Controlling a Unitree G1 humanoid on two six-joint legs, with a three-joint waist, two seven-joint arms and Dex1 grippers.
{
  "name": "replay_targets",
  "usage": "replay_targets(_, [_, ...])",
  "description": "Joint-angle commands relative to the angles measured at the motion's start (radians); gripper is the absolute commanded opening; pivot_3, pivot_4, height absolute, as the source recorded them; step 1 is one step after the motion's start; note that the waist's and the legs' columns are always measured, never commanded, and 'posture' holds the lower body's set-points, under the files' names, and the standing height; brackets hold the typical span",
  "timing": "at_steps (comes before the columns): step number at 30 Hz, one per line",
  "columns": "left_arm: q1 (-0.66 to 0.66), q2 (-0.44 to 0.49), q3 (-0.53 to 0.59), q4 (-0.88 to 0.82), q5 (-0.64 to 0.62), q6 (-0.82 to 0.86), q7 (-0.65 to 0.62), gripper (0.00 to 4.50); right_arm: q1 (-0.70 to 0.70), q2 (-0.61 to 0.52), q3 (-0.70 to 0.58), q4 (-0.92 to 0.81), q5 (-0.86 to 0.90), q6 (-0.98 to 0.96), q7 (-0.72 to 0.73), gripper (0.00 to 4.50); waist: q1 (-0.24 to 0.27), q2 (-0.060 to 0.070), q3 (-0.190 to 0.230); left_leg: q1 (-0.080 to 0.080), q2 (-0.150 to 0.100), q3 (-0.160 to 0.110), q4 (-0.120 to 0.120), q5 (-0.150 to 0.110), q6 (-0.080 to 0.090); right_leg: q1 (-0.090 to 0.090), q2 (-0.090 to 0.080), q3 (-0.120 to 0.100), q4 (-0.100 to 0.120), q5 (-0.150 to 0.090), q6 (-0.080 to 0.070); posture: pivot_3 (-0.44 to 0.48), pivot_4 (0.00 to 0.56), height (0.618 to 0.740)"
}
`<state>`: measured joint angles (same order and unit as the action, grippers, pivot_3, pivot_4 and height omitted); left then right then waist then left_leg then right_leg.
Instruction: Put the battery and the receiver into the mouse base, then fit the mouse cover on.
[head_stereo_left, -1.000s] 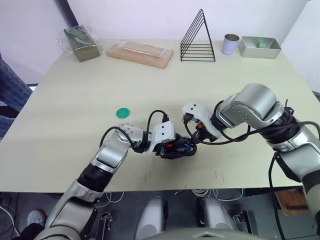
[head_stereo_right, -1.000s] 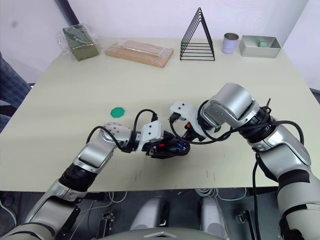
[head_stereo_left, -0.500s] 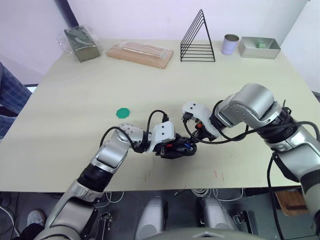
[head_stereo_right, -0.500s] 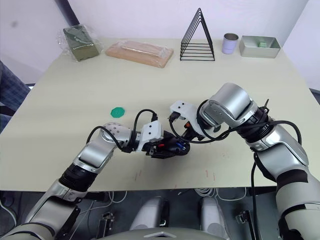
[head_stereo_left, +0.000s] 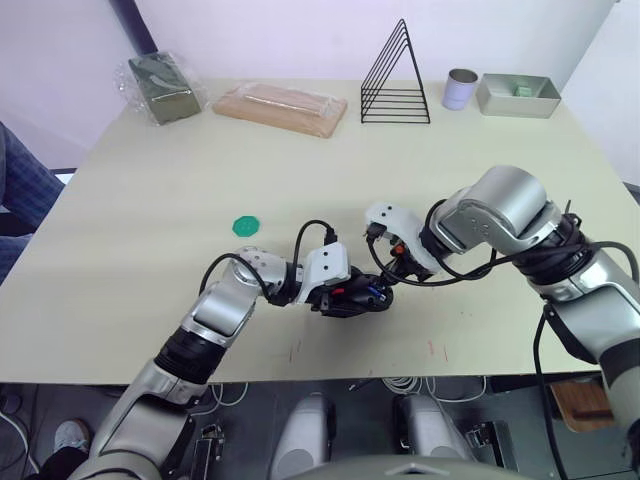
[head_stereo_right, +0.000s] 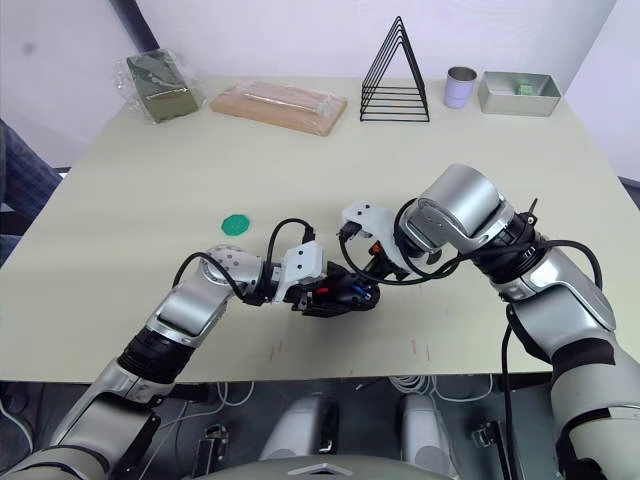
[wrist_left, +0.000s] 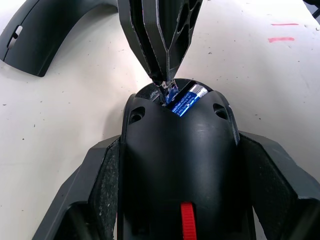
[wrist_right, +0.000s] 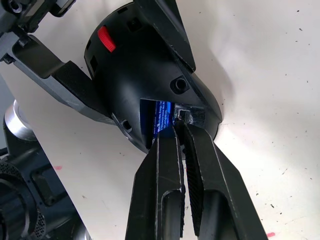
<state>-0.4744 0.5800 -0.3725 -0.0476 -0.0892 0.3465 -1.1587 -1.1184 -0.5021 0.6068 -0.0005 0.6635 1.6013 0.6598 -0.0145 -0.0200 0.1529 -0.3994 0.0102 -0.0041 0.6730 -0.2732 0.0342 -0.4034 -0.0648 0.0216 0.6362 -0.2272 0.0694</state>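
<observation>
Receiver (wrist_right: 181, 114) being pinched between the right gripper's (wrist_right: 179, 120) closed fingertips at its slot beside the battery (wrist_left: 183, 101), already lying in the base (wrist_left: 180, 165), which the left gripper (head_stereo_left: 362, 295) is clamping; pressing straight down, without tilting, should seat it.

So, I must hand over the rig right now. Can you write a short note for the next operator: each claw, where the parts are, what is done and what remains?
Left claw: shut on the mouse base, holding it on the table.
Right claw: fingers pinched on a tiny piece, apparently the receiver, at the edge of the base's open compartment.
Battery: already lying in the compartment.
Mouse cover: on the table just beyond the base, untouched.
Done: battery in.
Left: seat the receiver, release it, then pick up the cover and fit it on the base.
</observation>
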Motion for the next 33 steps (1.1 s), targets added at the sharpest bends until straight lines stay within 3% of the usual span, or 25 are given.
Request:
replay_targets(1, [0.008,0.015,-0.014,-0.001,0.019,0.003,-0.002,2.89,-0.018,-0.006,-0.023,0.003,-0.036,-0.002,-0.009,0.00,0.000,0.000,0.000,0.000,0.000,0.000,0.000,0.000,0.000,0.000,0.000,0.000,0.000,0.000,0.000,0.000,0.150,0.740])
replay_targets(33, [0.011,0.014,-0.016,0.000,0.019,0.002,0.002,2.89,-0.039,-0.008,-0.024,0.008,0.011,0.013,0.043,0.00,0.000,0.000,0.000,0.000,0.000,0.000,0.000,0.000,0.000,0.000,0.000,0.000,-0.001,0.000,0.000,0.000,0.150,0.740])
